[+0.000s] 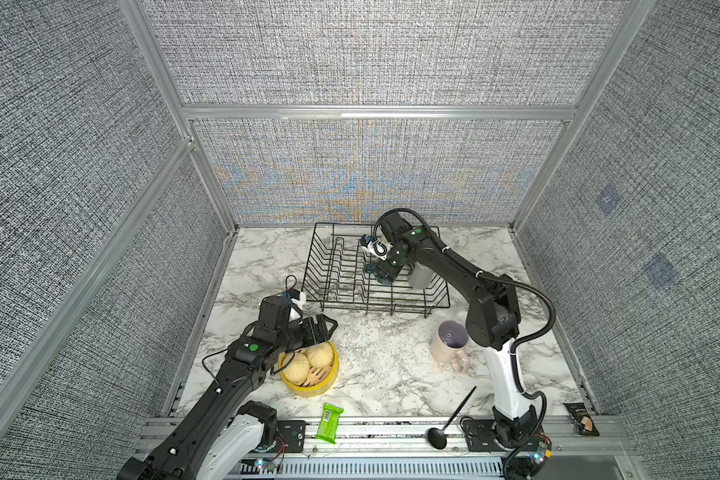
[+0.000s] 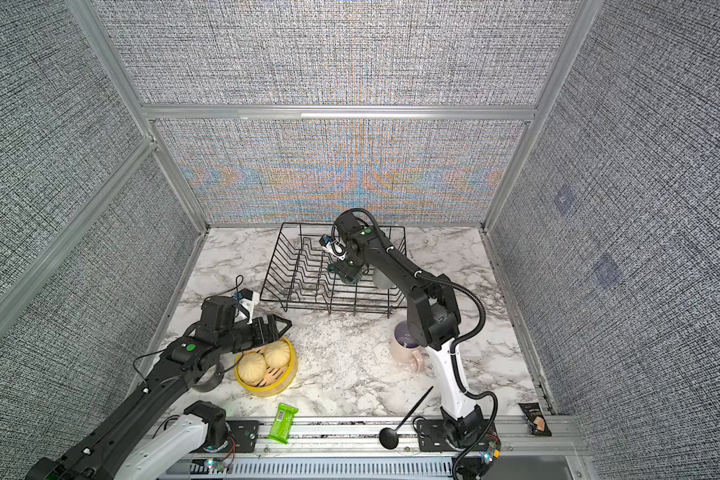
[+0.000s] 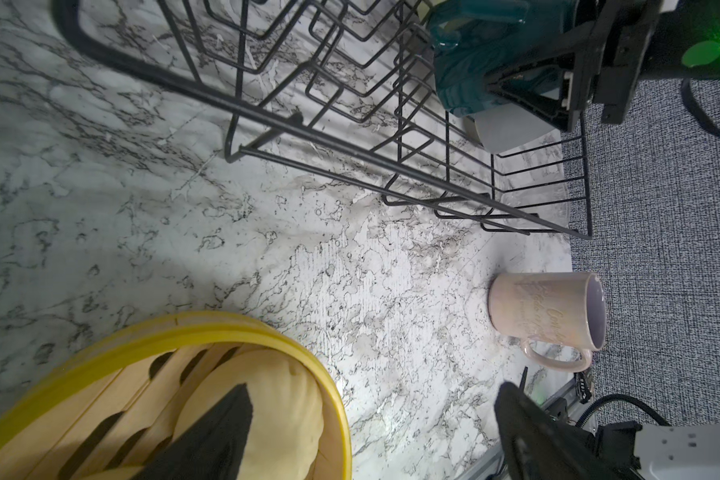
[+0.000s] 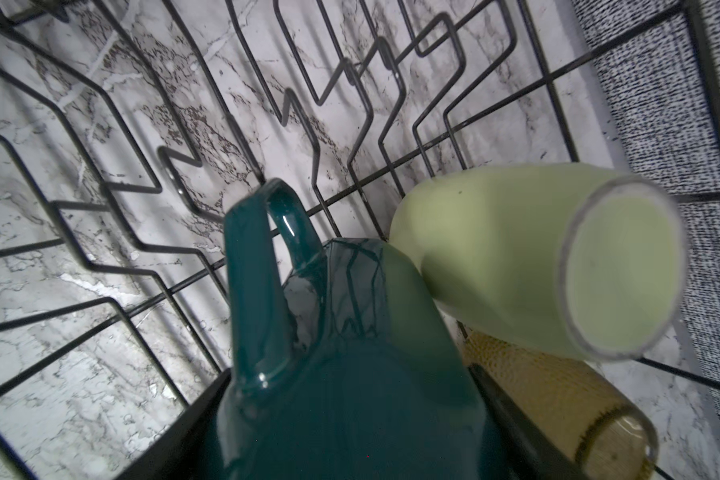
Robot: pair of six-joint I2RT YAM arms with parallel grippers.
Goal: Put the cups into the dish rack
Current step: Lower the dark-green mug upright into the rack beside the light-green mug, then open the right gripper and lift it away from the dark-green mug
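The black wire dish rack [image 1: 333, 266] [image 2: 292, 266] stands at the back of the marble table. Inside it, my right gripper [image 1: 385, 276] [image 4: 350, 374] is opening around the dark teal mug [image 1: 368, 270] [image 3: 462, 75] [image 4: 337, 299], one finger on each side, handle pointing away. Beside the mug in the rack lie a pale green cup [image 4: 516, 257] [image 1: 420, 276] and an amber tumbler [image 4: 558, 395]. The pink mug [image 1: 447, 345] [image 2: 404, 353] [image 3: 545, 307] stands upright on the table near the right arm. My left gripper [image 1: 333, 326] [image 3: 373, 388] hovers open and empty over the steamer's edge.
A yellow steamer basket [image 1: 308, 388] with buns sits at the front left under my left arm. A green wrapper [image 1: 329, 422], a black spoon [image 1: 454, 419] and a dark snack packet [image 1: 580, 417] lie along the front rail. Fabric walls enclose the table.
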